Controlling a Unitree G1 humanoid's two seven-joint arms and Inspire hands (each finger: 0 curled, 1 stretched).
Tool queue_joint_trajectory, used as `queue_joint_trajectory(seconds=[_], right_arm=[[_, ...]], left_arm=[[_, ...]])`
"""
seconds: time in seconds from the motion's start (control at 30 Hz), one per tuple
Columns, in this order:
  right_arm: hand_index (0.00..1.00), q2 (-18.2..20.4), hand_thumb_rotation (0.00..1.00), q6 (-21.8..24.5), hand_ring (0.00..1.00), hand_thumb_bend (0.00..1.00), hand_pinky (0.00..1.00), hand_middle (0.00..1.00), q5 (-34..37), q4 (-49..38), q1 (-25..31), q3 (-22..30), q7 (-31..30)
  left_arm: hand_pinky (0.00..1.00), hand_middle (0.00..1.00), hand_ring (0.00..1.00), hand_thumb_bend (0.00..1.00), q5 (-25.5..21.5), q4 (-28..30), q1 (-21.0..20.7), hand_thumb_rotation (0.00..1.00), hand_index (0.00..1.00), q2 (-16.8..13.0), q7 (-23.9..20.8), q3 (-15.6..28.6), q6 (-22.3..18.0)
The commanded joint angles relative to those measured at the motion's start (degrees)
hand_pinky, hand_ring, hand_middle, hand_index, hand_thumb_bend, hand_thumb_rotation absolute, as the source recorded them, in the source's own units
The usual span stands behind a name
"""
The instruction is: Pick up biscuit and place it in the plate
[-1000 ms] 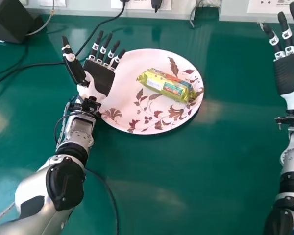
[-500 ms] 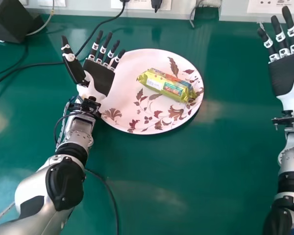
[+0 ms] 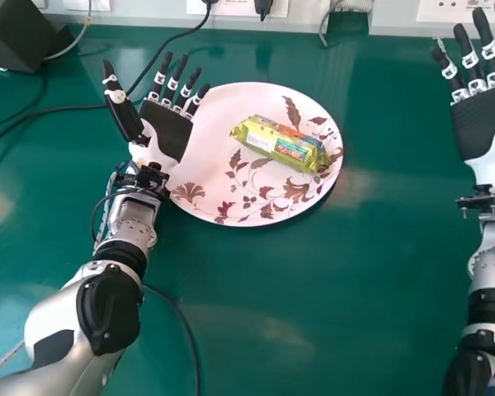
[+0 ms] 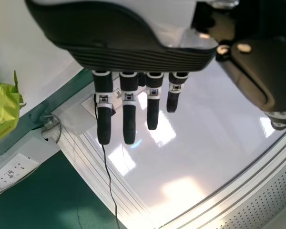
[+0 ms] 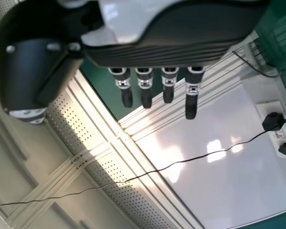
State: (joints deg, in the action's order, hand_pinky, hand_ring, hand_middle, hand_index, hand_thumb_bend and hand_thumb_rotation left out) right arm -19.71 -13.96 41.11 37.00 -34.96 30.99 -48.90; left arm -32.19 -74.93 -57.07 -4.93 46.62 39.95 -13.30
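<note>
Right hand: shifted slightly inward since the earliest frame; fingers straight and spread, pinching nothing, probably held wide to leave the plate undisturbed.
Left hand: spread, thumb out, empty; likely parked after release.
Biscuit: on the plate, right of the left hand, between both hands; placement looks done.
Hidden: plate's rim behind the left hand; whether they touch, I cannot tell.
Cut off: right hand's outer side in the head view.

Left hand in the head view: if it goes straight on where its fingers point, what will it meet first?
The left hand would probably first meet the black cable, just beyond its fingertips. Its height over the table is unclear, so it may pass above.
</note>
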Motion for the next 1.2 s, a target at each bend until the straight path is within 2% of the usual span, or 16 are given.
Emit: queue_joint_trajectory(seconds=[0.0,0.43,0.7,0.83,1.17], right_arm=[[1.00,0.23,0.86,-0.39,0.94,0.81,0.82,1.00,-0.17,0.57,-0.31,0.12,-0.54],[1.00,0.18,0.85,-0.33,0.91,0.81,0.78,0.99,-0.53,0.52,-0.31,0.14,-0.54],[1.00,0.02,0.87,-0.08,0.92,0.80,0.80,0.99,-0.37,0.58,-0.33,0.30,-0.90],[1.00,0.07,0.83,0.04,0.92,0.81,0.80,0.99,-0.37,0.43,-0.27,0.38,-0.74],[1.00,0.10,0.86,0.04,0.91,0.80,0.79,1.00,-0.22,0.42,-0.27,0.50,-0.94]], left_arm=[[0.56,0.86,0.69,1.00,0.15,-0.71,1.42,0.88,0.98,-0.09,-0.41,0.07,-0.03],[0.56,0.87,0.70,1.00,0.22,-0.64,1.33,0.88,0.99,0.12,-1.81,0.02,-0.55],[0.56,0.87,0.70,1.00,0.50,-0.62,1.36,0.87,1.00,0.18,-2.44,-0.23,-0.99],[0.56,0.88,0.70,1.00,0.30,-0.63,1.34,0.87,1.00,0.18,-2.02,-0.11,-0.70],[0.56,0.88,0.70,1.00,0.25,-0.65,1.28,0.87,0.99,0.24,-2.08,-0.06,-0.73]])
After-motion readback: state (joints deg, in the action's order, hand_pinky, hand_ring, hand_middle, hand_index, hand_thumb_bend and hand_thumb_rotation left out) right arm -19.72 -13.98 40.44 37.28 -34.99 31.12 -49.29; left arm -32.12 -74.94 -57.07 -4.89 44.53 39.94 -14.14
